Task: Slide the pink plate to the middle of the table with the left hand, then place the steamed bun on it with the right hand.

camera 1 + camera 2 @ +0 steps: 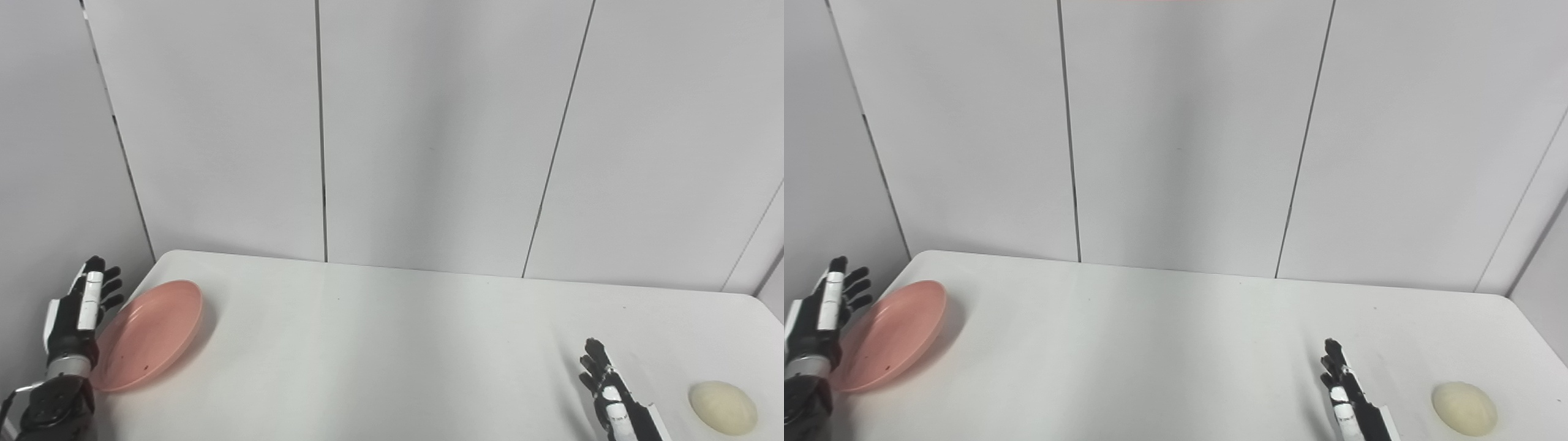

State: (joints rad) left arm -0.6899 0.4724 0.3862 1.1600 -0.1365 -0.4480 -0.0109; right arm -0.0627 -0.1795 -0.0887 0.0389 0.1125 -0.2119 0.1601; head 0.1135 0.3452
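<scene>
Left hand [76,312] fingers apart beside pink plate [150,334]; right hand [612,392] fingers apart, steamed bun [723,407] near.

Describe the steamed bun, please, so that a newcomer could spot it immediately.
Start at the white table and go to its near right corner. The steamed bun lies there, just right of the right hand. It is the only pale cream dome.

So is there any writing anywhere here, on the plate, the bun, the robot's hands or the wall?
None can be read: the pink plate, steamed bun, left hand, right hand, table and wall panels show no words, numbers or signs.
</scene>
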